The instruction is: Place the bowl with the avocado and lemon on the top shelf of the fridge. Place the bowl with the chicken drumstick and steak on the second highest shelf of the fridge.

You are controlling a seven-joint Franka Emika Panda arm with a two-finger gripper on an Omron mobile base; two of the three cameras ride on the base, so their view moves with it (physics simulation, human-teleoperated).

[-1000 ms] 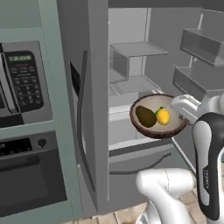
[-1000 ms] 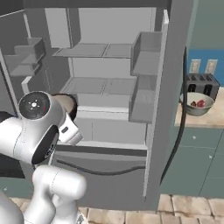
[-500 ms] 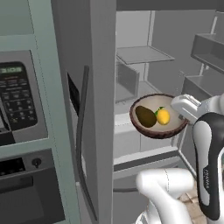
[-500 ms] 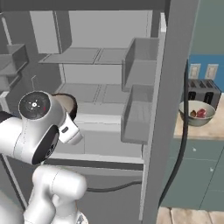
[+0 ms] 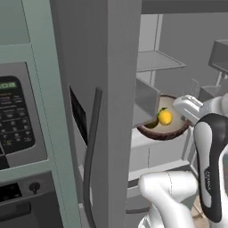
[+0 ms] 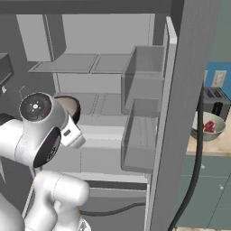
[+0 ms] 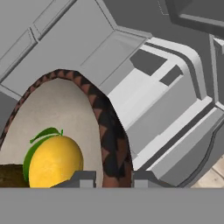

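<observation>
Jaws (image 7: 113,177) are pinching the rim of the bowl with the avocado and lemon (image 7: 109,144), one tip inside the rim, one outside, narrow gap w/ the wall betw. them. Lemon (image 7: 54,161) is sitting in the tan interior just beside the inner tip, green leaf on top; avocado (image 7: 11,175) is showing as a dark brown-green sliver at the lemon's left, touching it. In left base view the bowl (image 5: 171,131) is hanging in the air in front of the open fridge interior, roughly level, lemon (image 5: 164,117) visible over the rim, white hand clamping its right side; left part of bowl is being hidden by a door bin. A glass shelf (image 5: 158,60) is sitting higher up & further back, well above the bowl; can't tell which shelf level it is. In right base view the bowl (image 6: 72,106) is peeking out behind the arm's round joint, low rel. to the upper shelf (image 6: 67,63). Further right, past the fridge door (image 6: 189,113), a pale bowl (image 6: 208,127) w/ red meat is sitting on the counter (image 6: 212,146) beside a toaster (image 6: 213,103).
</observation>
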